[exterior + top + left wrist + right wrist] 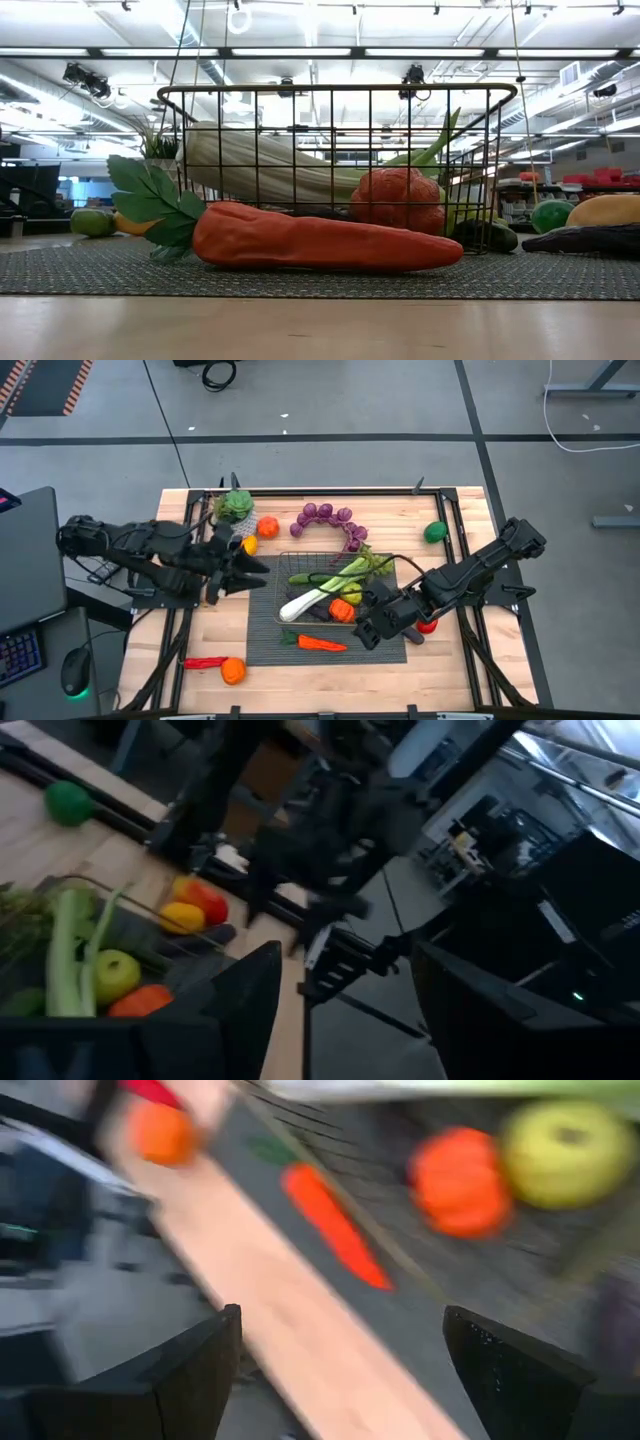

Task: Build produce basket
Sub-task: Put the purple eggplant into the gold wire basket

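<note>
Two arms flank your basket [325, 585] on the tabletop [460, 520]. Leek [322, 588] and some produce already lie inside it. Your right gripper [372, 622], jaws spread and empty, sits nearer the carrot [322, 644], which lies lengthwise just outside the basket's rim with open mat [268, 645] around. Left gripper [258, 570] waits opposite, jaws spread.

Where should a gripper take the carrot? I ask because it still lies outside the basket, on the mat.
Grip the carrot across its thick orange middle, coming straight down from above. It lies flat and clear on the mat, just in front of the basket, root pointing right, so fingers should straddle its width. Avoid the thin leafy end; it probably gives little hold.
</note>
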Controlling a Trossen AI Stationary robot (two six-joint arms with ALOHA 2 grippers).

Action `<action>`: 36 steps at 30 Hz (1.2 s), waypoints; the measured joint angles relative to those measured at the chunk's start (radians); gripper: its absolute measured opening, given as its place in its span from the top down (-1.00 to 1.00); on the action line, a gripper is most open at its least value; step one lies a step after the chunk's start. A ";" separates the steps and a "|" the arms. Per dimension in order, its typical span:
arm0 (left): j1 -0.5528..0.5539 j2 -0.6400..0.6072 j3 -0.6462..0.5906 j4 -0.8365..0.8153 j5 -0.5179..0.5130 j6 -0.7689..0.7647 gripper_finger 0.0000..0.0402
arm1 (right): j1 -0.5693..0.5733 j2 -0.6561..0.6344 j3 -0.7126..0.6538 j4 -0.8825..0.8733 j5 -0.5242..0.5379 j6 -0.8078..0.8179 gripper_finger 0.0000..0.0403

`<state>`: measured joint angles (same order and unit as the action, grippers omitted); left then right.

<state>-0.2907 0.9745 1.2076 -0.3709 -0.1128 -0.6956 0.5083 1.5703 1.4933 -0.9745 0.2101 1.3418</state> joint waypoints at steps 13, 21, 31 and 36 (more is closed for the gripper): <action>-0.074 0.000 0.000 -0.002 -0.088 0.005 0.01 | 0.104 0.000 -0.060 -0.396 -0.112 0.087 -0.73; -0.064 0.015 -0.002 -0.002 -0.179 0.026 0.01 | 0.140 0.001 -0.266 -0.213 -0.252 0.096 -0.73; -0.073 0.032 0.000 -0.006 -0.180 -0.006 0.05 | 0.134 0.001 -0.445 -0.069 -0.252 0.093 -0.73; -0.071 0.046 0.000 -0.007 -0.180 -0.027 0.06 | 0.125 0.001 -0.541 0.067 -0.264 0.094 -0.73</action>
<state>-0.3621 1.0209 1.2072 -0.3779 -0.2929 -0.7224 0.6329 1.5711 0.9528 -0.9076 -0.0535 1.4362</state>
